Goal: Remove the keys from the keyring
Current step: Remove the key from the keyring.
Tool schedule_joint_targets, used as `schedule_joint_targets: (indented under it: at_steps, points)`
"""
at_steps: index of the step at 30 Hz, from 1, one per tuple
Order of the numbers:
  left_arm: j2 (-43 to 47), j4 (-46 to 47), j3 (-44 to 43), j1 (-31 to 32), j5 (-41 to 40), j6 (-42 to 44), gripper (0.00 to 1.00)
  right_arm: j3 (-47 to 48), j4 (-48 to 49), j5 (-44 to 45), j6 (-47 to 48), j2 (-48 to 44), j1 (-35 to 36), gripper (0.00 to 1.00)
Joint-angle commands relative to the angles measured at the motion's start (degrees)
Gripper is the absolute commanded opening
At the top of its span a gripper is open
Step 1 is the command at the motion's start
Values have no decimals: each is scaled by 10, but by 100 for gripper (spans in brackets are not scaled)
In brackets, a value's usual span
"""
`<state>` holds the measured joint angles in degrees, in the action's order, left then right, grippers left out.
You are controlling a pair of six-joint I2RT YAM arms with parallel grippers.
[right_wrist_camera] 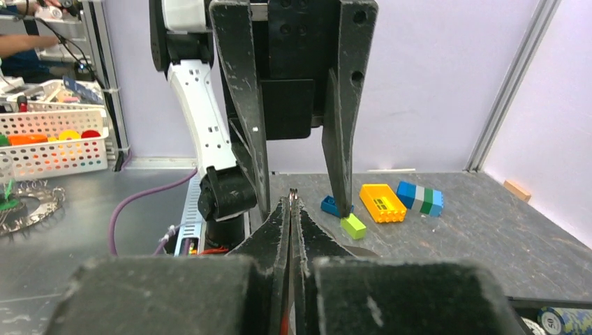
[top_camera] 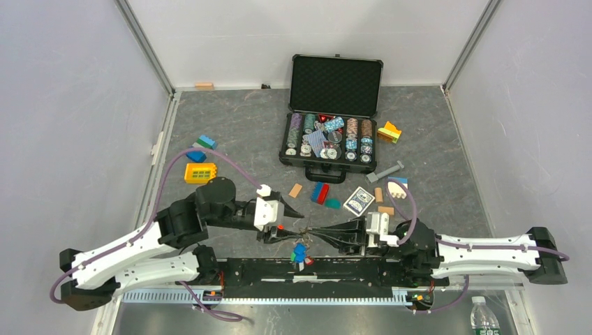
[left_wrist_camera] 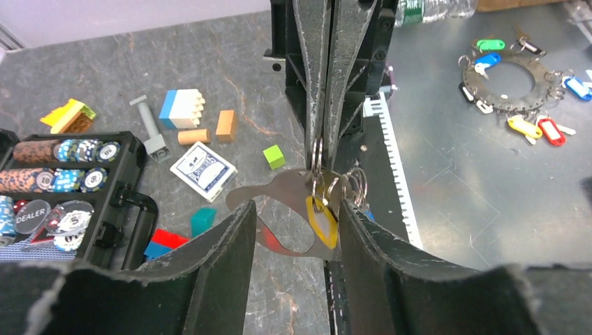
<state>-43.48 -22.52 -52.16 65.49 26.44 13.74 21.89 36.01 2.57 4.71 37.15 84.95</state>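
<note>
Silver keyring (left_wrist_camera: 317,164) is clamped in the right pincer (left_wrist_camera: 323,143), jaws fully closed on the wire. It is held up off the desk (left_wrist_camera: 209,63), on the near side of the poker-chip case (top_camera: 335,85), toward the arm bases. Bunched keys (left_wrist_camera: 322,222) hang off it, yellow head out front in the left wrist view. Left pincer (left_wrist_camera: 297,213) stands open, jaws apart, straddling that yellow head and the flat silver ring itself. Can't tell whether either finger touches them.
</note>
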Motion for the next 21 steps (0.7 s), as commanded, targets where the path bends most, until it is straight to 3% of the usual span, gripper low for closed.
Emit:
schedule_joint_targets:
  at_steps: [1,7,21]
  points:
    - [45,73,19,3,-16,-29,55,-36,164,9,-11,-19,0,0]
    - [71,124,42,3,-24,-38,56,-47,189,-9,-10,-13,0,0]
    - [15,201,47,2,53,-86,56,-61,223,-13,0,-7,0,0]
